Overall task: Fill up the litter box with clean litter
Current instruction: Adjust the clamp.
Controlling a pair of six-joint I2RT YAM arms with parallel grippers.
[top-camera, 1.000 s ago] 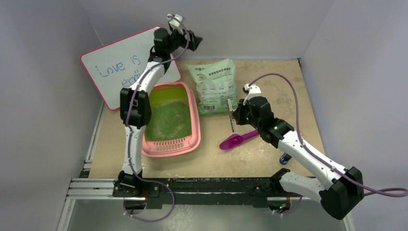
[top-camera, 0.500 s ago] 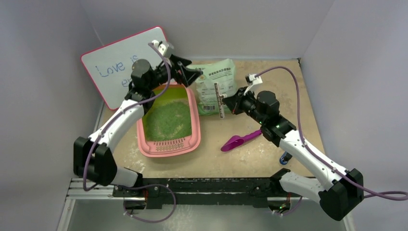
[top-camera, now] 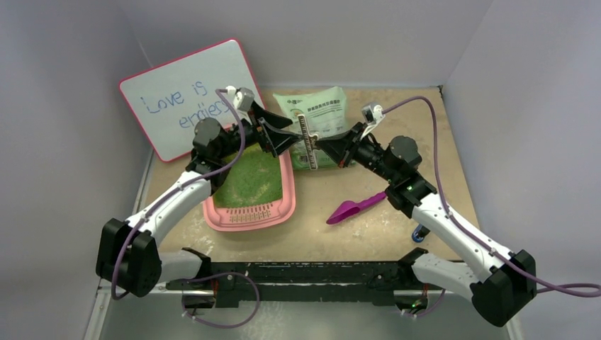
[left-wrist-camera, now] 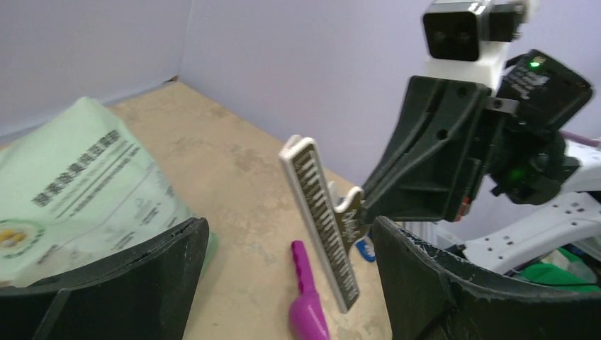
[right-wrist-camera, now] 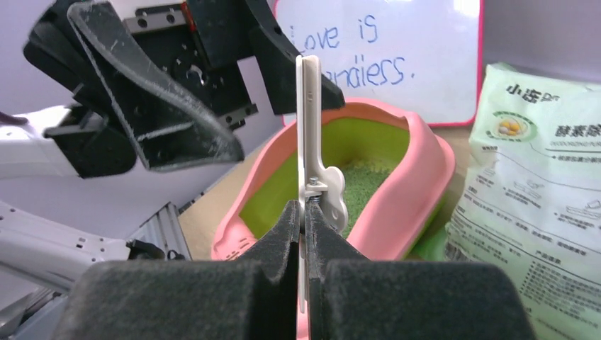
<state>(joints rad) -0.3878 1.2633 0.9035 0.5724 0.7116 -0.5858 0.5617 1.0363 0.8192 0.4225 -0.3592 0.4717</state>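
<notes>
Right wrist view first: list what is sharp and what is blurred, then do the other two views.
Right wrist: the clip is sharp, the right fingers are soft, the whiteboard writing is legible. Left wrist: the left fingers are blurred, the bag print is soft. Top external: even light, faint shadows.

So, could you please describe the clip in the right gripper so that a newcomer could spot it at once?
Find the pink litter box; just past its far right corner, in front of the pale green bag, the right gripper pinches a clip in mid-air. It is a long, narrow white bar with a ribbed face, unlike the purple scoop lying on the table.
</notes>
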